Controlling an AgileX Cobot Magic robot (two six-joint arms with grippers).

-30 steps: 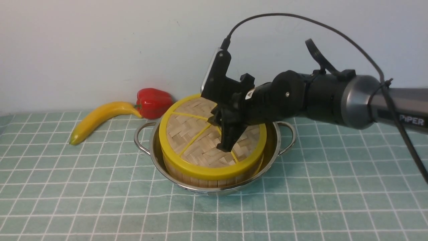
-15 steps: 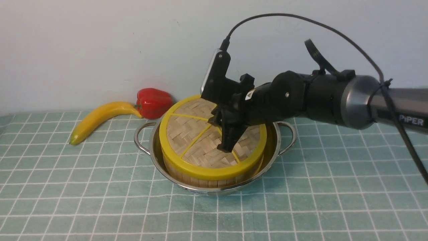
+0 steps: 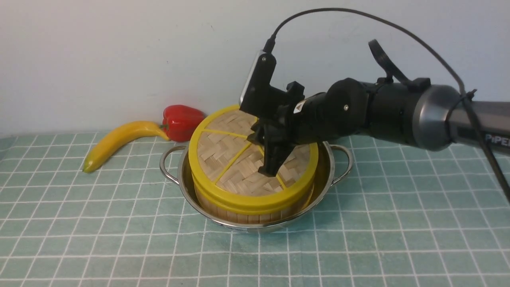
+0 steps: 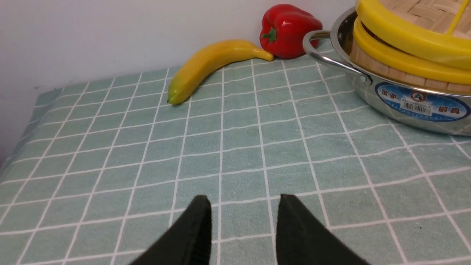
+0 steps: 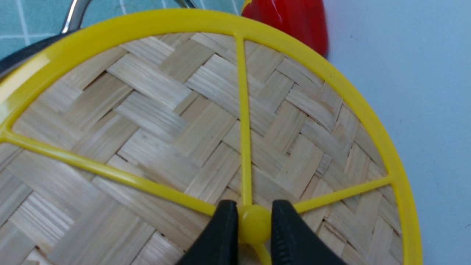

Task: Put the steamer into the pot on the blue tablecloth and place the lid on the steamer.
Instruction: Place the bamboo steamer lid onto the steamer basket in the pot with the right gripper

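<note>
Currently the right arm (image 3: 398, 115) comes in roughly level from the pot's right side, with the wrist bent so the right claw (image 3: 271, 171) points down over the middle of the pot (image 3: 255, 229). That claw is clamped on the small yellow knob (image 5: 254, 221) at the centre of the lid (image 3: 229, 167); the right wrist view shows both fingers (image 5: 220, 235) pressed against the knob's sides. The lid sits over the steamer (image 3: 249, 215), which stands inside the pot with its slatted wall showing above the pot's rim. Lid is not flush: the left wrist view shows a dark gap between lid rim and steamer rim on the pot's left side. The pot rests on the blue tablecloth (image 3: 119, 223) covering the tabletop. The left claw (image 4: 243, 206) hangs low over bare cloth to the near left of the pot, apart from it, fingers spread with nothing between them. A banana (image 3: 115, 141) lies on the cloth left of the pot's left handle, and a red pepper (image 3: 181, 121) sits just beside its tip, behind-left of the pot by the wall. A black cable (image 3: 358, 18) arcs from the wrist camera above the pot back along the right arm.
</note>
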